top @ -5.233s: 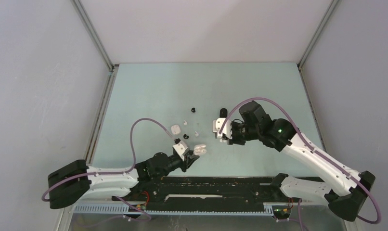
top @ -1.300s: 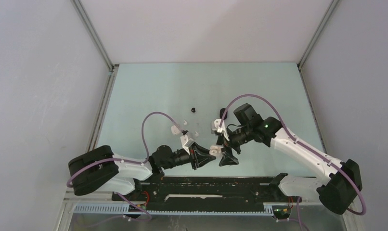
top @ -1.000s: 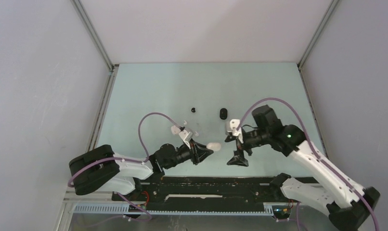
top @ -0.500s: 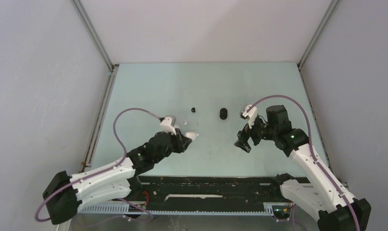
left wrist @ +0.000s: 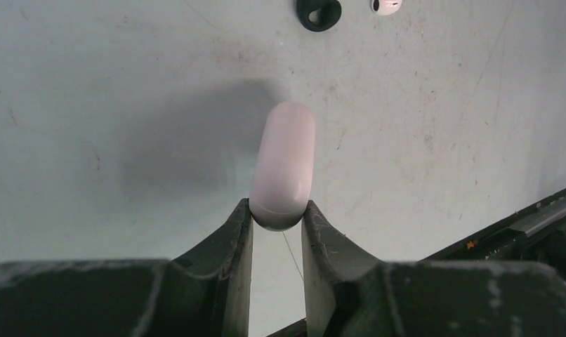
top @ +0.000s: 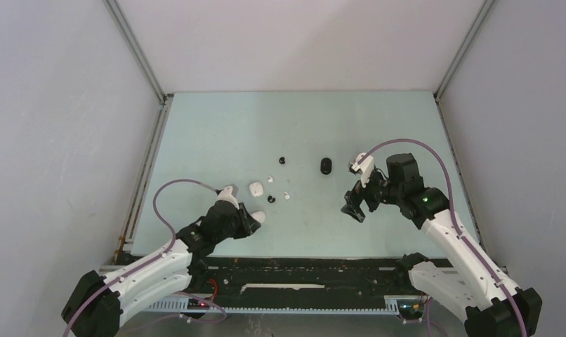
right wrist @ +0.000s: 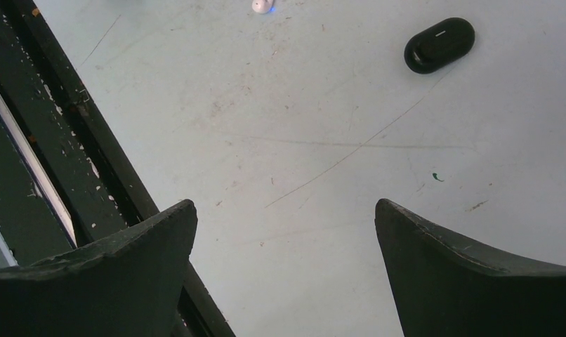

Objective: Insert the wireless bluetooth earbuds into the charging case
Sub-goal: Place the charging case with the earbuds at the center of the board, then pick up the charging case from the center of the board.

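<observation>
Left wrist view: a black earbud (left wrist: 318, 12) and a white earbud (left wrist: 385, 5) lie loose on the table (left wrist: 442, 126), well beyond the fingertips and outside any case. Nearer, the left gripper (left wrist: 278, 210) pinches one end of a closed white charging case (left wrist: 283, 154) (its seam shows just past the fingers), and the rest of the case points away from the hand. From above, a second white case (top: 255, 187) sits just ahead of that gripper. The right gripper (top: 354, 205) hangs with its jaws spread wide and grasps nothing. A shut black case (right wrist: 439, 45) lies ahead of it, well apart.
</observation>
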`<move>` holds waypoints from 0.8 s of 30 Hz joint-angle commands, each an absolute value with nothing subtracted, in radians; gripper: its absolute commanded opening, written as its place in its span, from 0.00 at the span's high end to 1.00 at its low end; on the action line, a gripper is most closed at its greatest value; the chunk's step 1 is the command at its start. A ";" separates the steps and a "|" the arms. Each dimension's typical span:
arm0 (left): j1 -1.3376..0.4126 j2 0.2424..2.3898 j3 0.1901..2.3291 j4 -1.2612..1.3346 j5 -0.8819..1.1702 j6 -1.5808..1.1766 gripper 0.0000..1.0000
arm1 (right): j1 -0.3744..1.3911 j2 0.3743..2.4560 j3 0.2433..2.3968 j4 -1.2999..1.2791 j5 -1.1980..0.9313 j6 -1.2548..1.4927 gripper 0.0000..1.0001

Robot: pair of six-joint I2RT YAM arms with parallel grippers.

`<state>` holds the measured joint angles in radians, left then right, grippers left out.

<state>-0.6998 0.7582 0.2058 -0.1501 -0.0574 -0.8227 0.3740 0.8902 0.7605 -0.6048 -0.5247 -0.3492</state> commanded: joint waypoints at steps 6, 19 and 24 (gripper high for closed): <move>-0.661 0.771 0.218 -0.246 -0.091 -0.837 0.61 | 0.380 0.908 0.765 -0.589 -0.514 -0.362 0.00; -0.665 0.618 0.280 -0.471 -0.170 -0.893 0.39 | 0.399 1.147 0.893 -0.445 -0.107 -0.218 0.11; -0.684 0.538 0.301 -0.498 -0.176 -0.890 0.38 | 0.420 1.395 1.060 -0.421 -0.132 -0.113 0.17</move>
<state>-0.6724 0.5789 0.2413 -0.4438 -0.1398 -0.8738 0.4049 1.2602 0.9226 -0.4957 -0.1558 -0.2184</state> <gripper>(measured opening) 0.616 0.837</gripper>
